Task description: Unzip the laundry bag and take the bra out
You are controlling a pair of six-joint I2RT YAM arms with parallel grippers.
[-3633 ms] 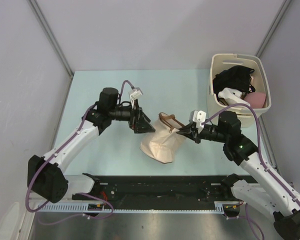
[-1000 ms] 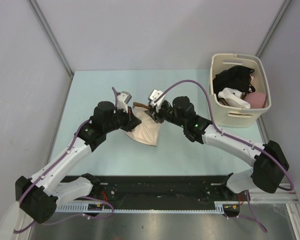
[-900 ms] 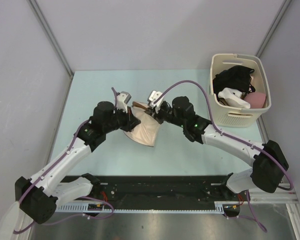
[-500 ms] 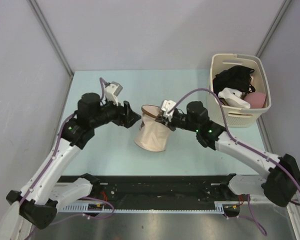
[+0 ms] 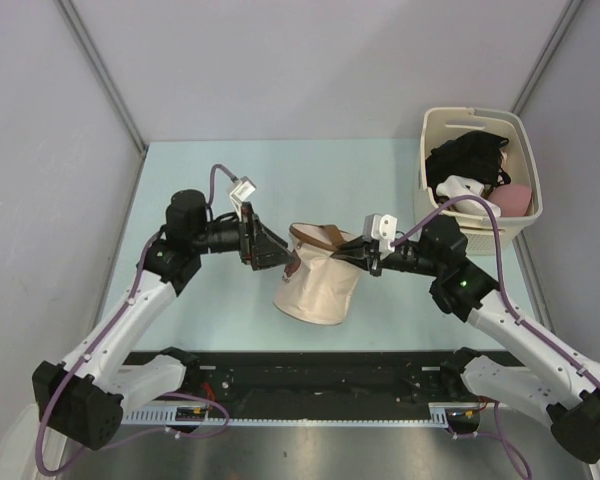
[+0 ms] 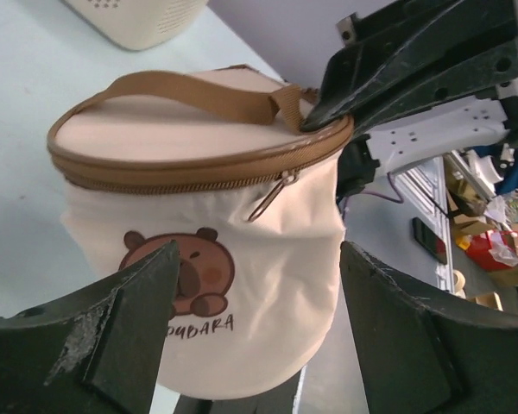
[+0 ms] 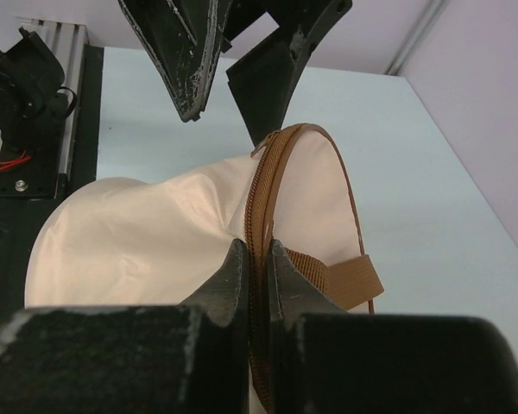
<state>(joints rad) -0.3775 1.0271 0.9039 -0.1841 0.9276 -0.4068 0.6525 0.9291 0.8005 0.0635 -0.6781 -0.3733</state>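
- Pale blue bench [image 5: 180, 170] from above: the laundry bag [image 5: 318, 285] hangs in the air over mid-bench, toward the near edge, between both arms. The left gripper [image 5: 273, 252] faces its left side and the right gripper [image 5: 352, 255] meets its right rim.
- Left wrist: fingers spread, holding nothing. The metal zipper pull [image 6: 266, 200] dangles straight ahead on soft cream cloth, nearer this arm.
- Right wrist: jaws pinched on the ribbed brown zipper trim [image 7: 263, 185], likely steadying the rim.

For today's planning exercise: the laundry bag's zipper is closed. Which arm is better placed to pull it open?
Left. The left tool is open and faces the zipper pull on the laundry bag; the right tool is shut on the bag's rim, steadying it.
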